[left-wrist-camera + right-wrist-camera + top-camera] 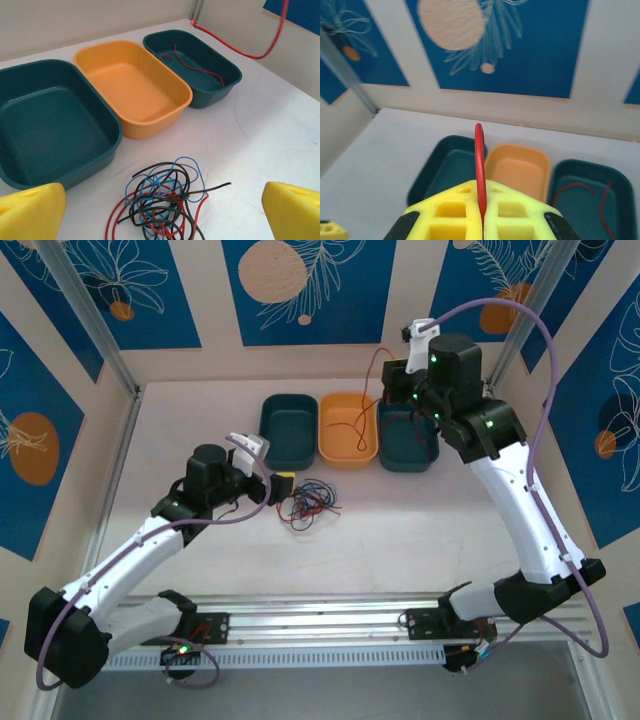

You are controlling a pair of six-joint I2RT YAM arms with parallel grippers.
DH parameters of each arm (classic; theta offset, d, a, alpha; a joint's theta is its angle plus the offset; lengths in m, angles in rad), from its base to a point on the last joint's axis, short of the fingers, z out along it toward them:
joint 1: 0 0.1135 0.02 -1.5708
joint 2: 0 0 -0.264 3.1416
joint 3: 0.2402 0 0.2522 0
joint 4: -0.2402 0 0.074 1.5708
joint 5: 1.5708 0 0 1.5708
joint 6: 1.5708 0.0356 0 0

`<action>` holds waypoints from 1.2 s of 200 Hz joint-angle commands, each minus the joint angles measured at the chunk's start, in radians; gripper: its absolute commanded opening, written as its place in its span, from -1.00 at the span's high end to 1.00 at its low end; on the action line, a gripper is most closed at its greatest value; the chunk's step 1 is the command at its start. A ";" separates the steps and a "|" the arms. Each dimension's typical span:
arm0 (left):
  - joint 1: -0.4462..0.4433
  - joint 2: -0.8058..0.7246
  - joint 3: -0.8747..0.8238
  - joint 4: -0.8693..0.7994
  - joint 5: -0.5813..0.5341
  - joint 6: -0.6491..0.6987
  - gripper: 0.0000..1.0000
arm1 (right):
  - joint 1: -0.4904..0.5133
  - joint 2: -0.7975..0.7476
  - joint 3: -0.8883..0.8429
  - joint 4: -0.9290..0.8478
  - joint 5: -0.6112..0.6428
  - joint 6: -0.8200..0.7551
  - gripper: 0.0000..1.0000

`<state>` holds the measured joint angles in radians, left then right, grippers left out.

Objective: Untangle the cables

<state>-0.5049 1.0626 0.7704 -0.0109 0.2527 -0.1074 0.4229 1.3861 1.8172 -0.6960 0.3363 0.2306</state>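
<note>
My right gripper (481, 202) is pinched tight on a red cable (479, 150), high above the far edge of the tabletop (200, 440).
My left gripper (162, 210) hangs spread wide, holding nothing, over the tangle of cables (160, 200) (red, blue and black) near the tabletop's middle. My fingers (450, 215) hide the red cable's lower run, and the left wrist view cuts off its hanging loop at the top. A red strand (200, 67) lies in the right-hand teal bin (220, 92); I cannot tell whether it joins the held cable.
</note>
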 commanded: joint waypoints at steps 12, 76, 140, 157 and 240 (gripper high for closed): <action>0.002 0.013 0.002 0.020 -0.005 -0.011 -1.00 | -0.118 0.044 0.046 -0.021 -0.014 0.037 1.00; 0.002 0.020 0.017 -0.012 -0.022 -0.018 -1.00 | -0.268 0.181 0.040 0.021 -0.096 0.047 1.00; 0.002 0.023 0.012 -0.010 -0.044 -0.043 -1.00 | -0.361 0.351 -0.006 0.033 -0.153 0.029 1.00; 0.002 0.021 0.003 0.003 -0.055 -0.045 -1.00 | -0.371 0.400 0.004 0.006 -0.148 0.009 1.00; 0.002 0.043 0.023 -0.011 -0.058 -0.039 -1.00 | -0.385 0.511 0.031 -0.079 -0.046 -0.019 1.00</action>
<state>-0.5049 1.1030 0.7708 -0.0204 0.2043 -0.1345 0.0467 1.9022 1.8217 -0.7486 0.2653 0.2184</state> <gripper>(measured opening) 0.998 0.062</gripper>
